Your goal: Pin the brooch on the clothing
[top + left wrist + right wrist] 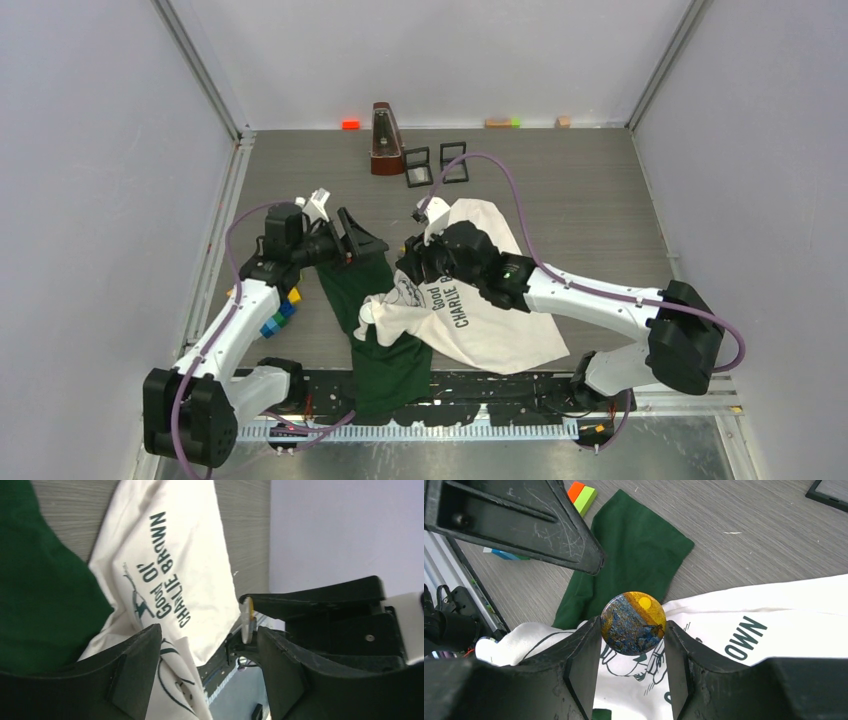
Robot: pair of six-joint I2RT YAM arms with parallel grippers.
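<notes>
right wrist: brooch (633, 623) face-on, sun uppermost

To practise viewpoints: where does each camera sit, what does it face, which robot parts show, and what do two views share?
Top external: above, behind, looking down at the table; left arm and right arm show.
Left wrist: on left arm, facing the T-shirt; its open jaws show.
Right wrist: on right arm, looking down; its jaws grip the brooch.
Shared: both wrist views show brooch, T-shirt.
</notes>
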